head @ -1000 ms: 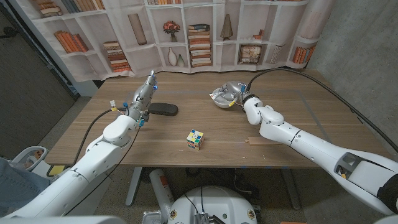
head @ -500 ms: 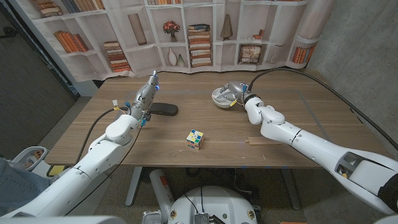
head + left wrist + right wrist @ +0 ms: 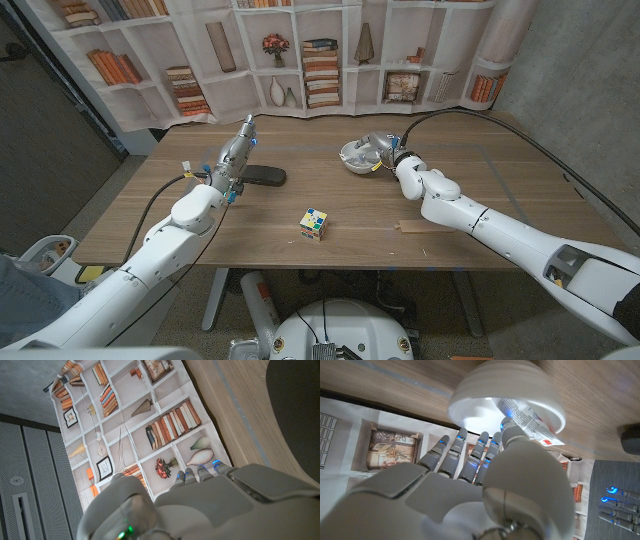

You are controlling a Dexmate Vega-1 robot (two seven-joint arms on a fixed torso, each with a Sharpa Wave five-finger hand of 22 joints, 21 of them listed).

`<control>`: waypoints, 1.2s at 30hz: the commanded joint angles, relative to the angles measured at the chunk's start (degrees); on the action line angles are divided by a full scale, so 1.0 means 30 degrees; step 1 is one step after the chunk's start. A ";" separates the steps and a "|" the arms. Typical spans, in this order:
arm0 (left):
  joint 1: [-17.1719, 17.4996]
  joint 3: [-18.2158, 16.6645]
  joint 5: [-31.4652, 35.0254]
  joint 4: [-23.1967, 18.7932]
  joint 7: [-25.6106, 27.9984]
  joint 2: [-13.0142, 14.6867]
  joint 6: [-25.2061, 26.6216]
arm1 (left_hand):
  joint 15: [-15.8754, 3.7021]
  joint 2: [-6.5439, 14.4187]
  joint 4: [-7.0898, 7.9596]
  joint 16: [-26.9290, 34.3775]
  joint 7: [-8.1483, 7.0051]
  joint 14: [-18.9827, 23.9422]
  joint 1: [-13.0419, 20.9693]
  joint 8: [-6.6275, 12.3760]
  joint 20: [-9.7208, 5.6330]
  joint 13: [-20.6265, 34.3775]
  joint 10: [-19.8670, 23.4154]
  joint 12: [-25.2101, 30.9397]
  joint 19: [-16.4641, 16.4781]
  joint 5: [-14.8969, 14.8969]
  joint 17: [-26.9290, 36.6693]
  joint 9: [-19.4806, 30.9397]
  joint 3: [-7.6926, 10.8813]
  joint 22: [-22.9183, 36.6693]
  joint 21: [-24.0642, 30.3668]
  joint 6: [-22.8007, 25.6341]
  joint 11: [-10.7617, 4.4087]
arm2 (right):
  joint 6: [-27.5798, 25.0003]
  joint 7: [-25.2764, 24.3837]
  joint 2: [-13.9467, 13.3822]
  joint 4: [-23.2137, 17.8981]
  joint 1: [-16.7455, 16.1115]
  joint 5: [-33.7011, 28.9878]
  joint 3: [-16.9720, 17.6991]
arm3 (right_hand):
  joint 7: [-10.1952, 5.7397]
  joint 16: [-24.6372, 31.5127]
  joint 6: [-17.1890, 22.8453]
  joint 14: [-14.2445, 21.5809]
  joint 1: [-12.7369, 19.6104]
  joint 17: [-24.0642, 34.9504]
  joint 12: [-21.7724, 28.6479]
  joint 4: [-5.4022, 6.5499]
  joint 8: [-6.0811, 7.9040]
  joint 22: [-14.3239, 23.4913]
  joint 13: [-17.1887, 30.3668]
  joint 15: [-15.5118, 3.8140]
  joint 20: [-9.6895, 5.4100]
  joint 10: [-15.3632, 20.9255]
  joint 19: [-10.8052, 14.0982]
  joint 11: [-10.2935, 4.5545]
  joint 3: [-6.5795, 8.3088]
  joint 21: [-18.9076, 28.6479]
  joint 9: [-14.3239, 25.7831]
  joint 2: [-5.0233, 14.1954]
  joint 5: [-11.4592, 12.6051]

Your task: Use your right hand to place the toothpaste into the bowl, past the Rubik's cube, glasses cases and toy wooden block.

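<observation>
wooden table before a bookshelf backdrop; toothpaste lies in the bowl near the far edge.
right hand is still at the bowl, fingers loose, holding nothing, so placement looks done. left hand, fingers straight, stands beside a dark case; cube sits mid-table, clear of the way.

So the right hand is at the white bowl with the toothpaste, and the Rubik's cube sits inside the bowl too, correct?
Not quite: the Rubik's cube sits on the table near its front edge, apart from the white bowl, as the head view shows. The right hand is at the bowl with the toothpaste.
</observation>
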 commanded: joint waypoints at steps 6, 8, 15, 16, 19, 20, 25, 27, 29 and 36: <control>-0.0101 0.0115 -0.0048 -0.0017 -0.0070 0.0057 0.0099 | 0.0009 0.0198 -0.0053 -0.0017 -0.0054 -0.1171 0.0044 0.0019 0.0160 0.0048 -0.0010 -0.0008 -0.4002 0.0078 0.0056 0.0068 -0.0163 0.0098 -0.0025 0.0033 -0.0068 | 0.0063 -0.0209 -0.0248 -0.0699 -0.0255 0.0044 0.0310 | -0.0003 0.0172 -0.0094 0.0117 -0.0225 0.0038 0.0031 0.0140 0.0043 0.0049 0.0115 -0.0902 0.0106 -0.0053 0.0190 0.0042 0.0061 0.0201 0.0040 0.0065 0.0030; -0.0150 0.0143 -0.0040 -0.0002 -0.0084 0.0048 0.0122 | 0.0015 0.0201 -0.0054 -0.0019 -0.0053 -0.1175 0.0048 0.0018 0.0164 0.0048 -0.0020 -0.0012 -0.4006 0.0078 0.0056 0.0068 -0.0168 0.0098 -0.0026 0.0031 -0.0059 | 0.0016 -0.0283 -0.0261 -0.0779 -0.0280 -0.0018 0.0350 | 0.0019 0.0214 -0.0095 0.0207 -0.0233 0.0037 0.0044 0.0141 0.0062 0.0050 0.0118 -0.0910 0.0009 -0.0041 0.0257 0.0039 0.0075 0.0232 0.0041 0.0075 0.0035; -0.0284 0.0196 -0.0083 0.0031 -0.0145 0.0070 0.0270 | 0.0001 0.0228 -0.0058 -0.0018 -0.0044 -0.1175 0.0073 0.0017 0.0175 0.0048 -0.0037 -0.0019 -0.4008 0.0077 0.0056 0.0068 -0.0185 0.0098 -0.0020 0.0028 -0.0052 | -0.0102 -0.0462 -0.0270 -0.1089 -0.0362 0.0018 0.0598 | -0.0001 0.0283 -0.0027 0.0375 -0.0279 0.0034 0.0099 0.0160 0.0137 0.0052 0.0124 -0.0905 -0.0047 0.0045 0.0300 0.0049 0.0103 0.0256 0.0047 0.0105 0.0042; -0.0313 0.0208 -0.0087 0.0078 -0.0181 0.0042 0.0212 | 0.0002 0.0234 -0.0059 -0.0017 -0.0045 -0.1172 0.0079 0.0013 0.0186 0.0048 -0.0033 -0.0017 -0.4010 0.0078 0.0056 0.0068 -0.0188 0.0098 -0.0020 0.0016 -0.0048 | -0.0124 -0.0490 -0.0280 -0.1128 -0.0360 -0.0036 0.0598 | 0.0012 0.0287 -0.0013 0.0386 -0.0286 0.0034 0.0104 0.0164 0.0147 0.0052 0.0125 -0.0907 -0.0057 0.0053 0.0301 0.0050 0.0105 0.0257 0.0047 0.0110 0.0043; -0.0409 0.0274 -0.0088 0.0081 -0.0243 0.0072 0.0338 | 0.0019 0.0250 -0.0062 -0.0027 -0.0035 -0.1197 0.0094 0.0014 0.0185 0.0048 -0.0045 -0.0022 -0.4003 0.0078 0.0055 0.0068 -0.0193 0.0098 -0.0015 0.0019 -0.0058 | -0.0209 -0.0539 -0.0327 -0.1302 -0.0358 -0.0254 0.0576 | 0.0008 0.0306 -0.0010 0.0424 -0.0318 0.0042 0.0138 0.0195 0.0164 0.0054 0.0128 -0.0998 -0.0102 0.0117 0.0280 0.0067 0.0131 0.0253 0.0051 0.0174 0.0047; -0.0457 0.0316 -0.0032 0.0113 -0.0257 0.0068 0.0330 | 0.0023 0.0257 -0.0064 -0.0029 -0.0038 -0.1201 0.0102 0.0018 0.0184 0.0048 -0.0035 -0.0018 -0.4020 0.0079 0.0055 0.0068 -0.0195 0.0098 -0.0021 0.0027 -0.0070 | -0.0184 -0.0538 -0.0367 -0.1412 -0.0361 -0.0277 0.0602 | 0.0010 0.0308 -0.0011 0.0427 -0.0325 0.0045 0.0140 0.0204 0.0168 0.0055 0.0128 -0.1023 -0.0116 0.0117 0.0279 0.0062 0.0140 0.0254 0.0052 0.0195 0.0048; -0.0508 0.0348 -0.0103 0.0216 -0.0272 -0.0015 0.0316 | 0.0028 0.0291 -0.0071 -0.0029 -0.0046 -0.1203 0.0134 0.0020 0.0173 0.0048 -0.0041 -0.0021 -0.4007 0.0080 0.0054 0.0068 -0.0199 0.0098 -0.0012 0.0029 -0.0063 | -0.0102 -0.0600 -0.0492 -0.1726 -0.0432 -0.0316 0.0766 | 0.0019 0.0321 -0.0003 0.0452 -0.0359 0.0054 0.0173 0.0236 0.0188 0.0057 0.0130 -0.1053 -0.0155 0.0180 0.0263 0.0075 0.0169 0.0252 0.0055 0.0264 0.0050; -0.0520 0.0363 -0.0063 0.0222 -0.0243 -0.0017 0.0307 | 0.0019 0.0304 -0.0074 -0.0026 -0.0051 -0.1195 0.0147 0.0017 0.0182 0.0048 -0.0040 -0.0020 -0.4017 0.0081 0.0054 0.0068 -0.0200 0.0098 -0.0014 0.0021 -0.0054 | -0.0056 -0.0647 -0.0540 -0.1883 -0.0496 -0.0260 0.0892 | 0.0024 0.0323 -0.0003 0.0459 -0.0375 0.0058 0.0212 0.0251 0.0198 0.0058 0.0131 -0.1103 -0.0169 0.0264 0.0257 0.0127 0.0186 0.0253 0.0056 0.0302 0.0048; -0.0539 0.0368 -0.0066 0.0228 -0.0249 -0.0022 0.0301 | 0.0038 0.0320 -0.0078 -0.0029 -0.0056 -0.1205 0.0161 0.0022 0.0174 0.0048 -0.0039 -0.0020 -0.4003 0.0081 0.0053 0.0068 -0.0202 0.0098 -0.0007 0.0033 -0.0058 | 0.0116 -0.0709 -0.0594 -0.1996 -0.0550 -0.0141 0.1032 | 0.0034 0.0325 0.0002 0.0462 -0.0394 0.0061 0.0215 0.0264 0.0205 0.0058 0.0131 -0.1104 -0.0186 0.0266 0.0251 0.0114 0.0192 0.0252 0.0057 0.0320 0.0046; -0.0545 0.0360 -0.0080 0.0332 -0.0193 -0.0096 0.0215 | 0.0050 0.0362 -0.0088 -0.0030 -0.0074 -0.1207 0.0204 0.0016 0.0199 0.0048 -0.0049 -0.0024 -0.3990 0.0081 0.0052 0.0068 -0.0208 0.0097 0.0002 0.0018 -0.0074 | 0.0898 -0.0855 -0.0728 -0.2232 -0.0626 0.0247 0.1419 | -0.0035 0.0328 0.0027 0.0475 -0.0446 0.0065 0.0221 0.0297 0.0233 0.0060 0.0133 -0.1176 -0.0321 0.0265 0.0267 0.0082 0.0212 0.0263 0.0060 0.0373 0.0036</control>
